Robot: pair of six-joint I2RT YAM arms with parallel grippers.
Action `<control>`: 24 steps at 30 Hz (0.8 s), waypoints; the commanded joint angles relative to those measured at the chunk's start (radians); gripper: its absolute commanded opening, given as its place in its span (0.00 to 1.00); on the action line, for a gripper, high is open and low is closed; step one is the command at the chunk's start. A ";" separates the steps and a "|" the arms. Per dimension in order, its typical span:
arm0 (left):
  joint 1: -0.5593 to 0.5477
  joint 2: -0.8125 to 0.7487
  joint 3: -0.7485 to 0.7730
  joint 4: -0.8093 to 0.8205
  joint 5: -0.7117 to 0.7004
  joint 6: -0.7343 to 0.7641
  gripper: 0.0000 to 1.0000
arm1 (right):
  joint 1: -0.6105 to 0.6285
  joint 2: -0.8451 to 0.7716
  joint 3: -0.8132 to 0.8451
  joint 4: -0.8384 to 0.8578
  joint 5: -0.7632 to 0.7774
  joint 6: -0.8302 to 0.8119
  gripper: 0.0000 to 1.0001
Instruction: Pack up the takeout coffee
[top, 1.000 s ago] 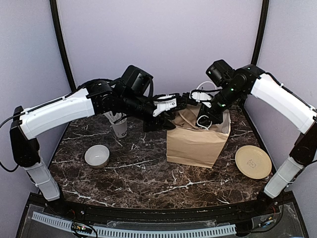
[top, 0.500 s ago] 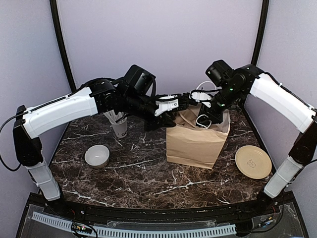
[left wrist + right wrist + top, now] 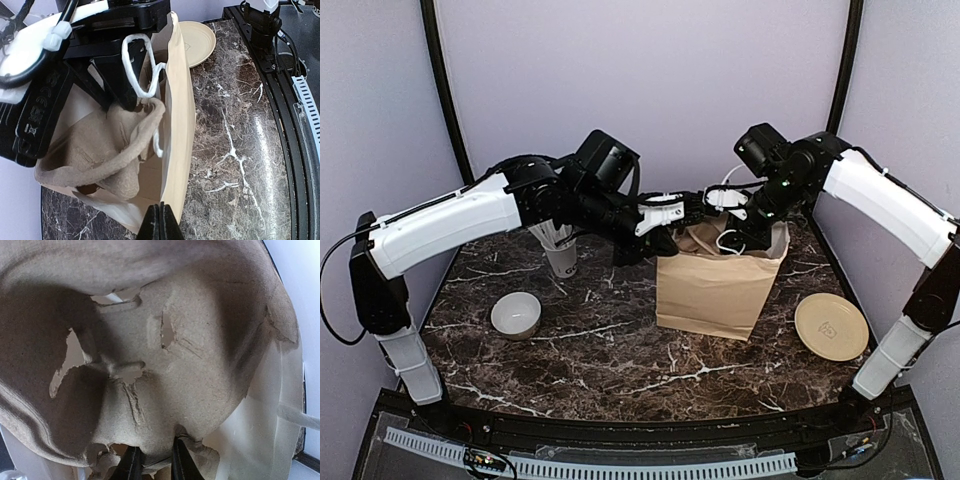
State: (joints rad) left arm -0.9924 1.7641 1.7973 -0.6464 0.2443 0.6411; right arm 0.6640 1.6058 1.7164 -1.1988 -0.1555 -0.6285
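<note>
Pinching the pulp cup carrier by its rim inside the brown paper bag, the right claw faces the left claw, pressed together beside the bag's mouth; coffee cup visible.

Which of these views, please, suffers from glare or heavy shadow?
Top external: even, sharp, soft shadows only. Left wrist: sheen streaks the marble table on the right. Right wrist: the pulp tray fills the frame, its hollows deeply shadowed, background at right washed out.

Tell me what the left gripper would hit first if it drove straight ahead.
Probably the side wall of the bag, just ahead of the shut left gripper; the pulp carrier lies beyond, inside it. Depth is hard to judge.
</note>
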 commanded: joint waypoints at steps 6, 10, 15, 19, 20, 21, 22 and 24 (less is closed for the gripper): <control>-0.028 0.030 0.119 -0.097 -0.022 -0.101 0.00 | -0.004 0.008 0.064 -0.129 0.034 -0.119 0.12; -0.035 0.044 0.136 -0.094 -0.069 -0.174 0.00 | -0.004 0.012 0.106 -0.179 0.035 -0.144 0.13; -0.043 0.032 0.101 -0.054 -0.085 -0.237 0.00 | 0.003 0.021 0.113 -0.219 0.087 -0.145 0.13; -0.053 0.020 0.092 -0.038 -0.094 -0.291 0.00 | 0.022 0.042 0.087 -0.218 0.183 -0.128 0.12; -0.057 0.016 0.090 -0.035 -0.091 -0.302 0.00 | 0.022 0.045 0.082 -0.219 0.201 -0.124 0.12; -0.058 0.014 0.084 -0.029 -0.091 -0.306 0.00 | 0.024 0.047 0.079 -0.218 0.218 -0.122 0.12; -0.061 0.008 0.079 -0.019 -0.086 -0.312 0.00 | 0.026 0.049 0.076 -0.219 0.235 -0.121 0.12; -0.061 -0.002 0.060 -0.003 -0.081 -0.317 0.00 | 0.031 0.053 0.073 -0.218 0.264 -0.116 0.12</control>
State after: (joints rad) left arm -1.0496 1.8118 1.8828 -0.6979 0.1673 0.3733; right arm 0.6868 1.6421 1.8050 -1.3712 -0.0177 -0.7483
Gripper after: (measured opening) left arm 0.024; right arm 0.152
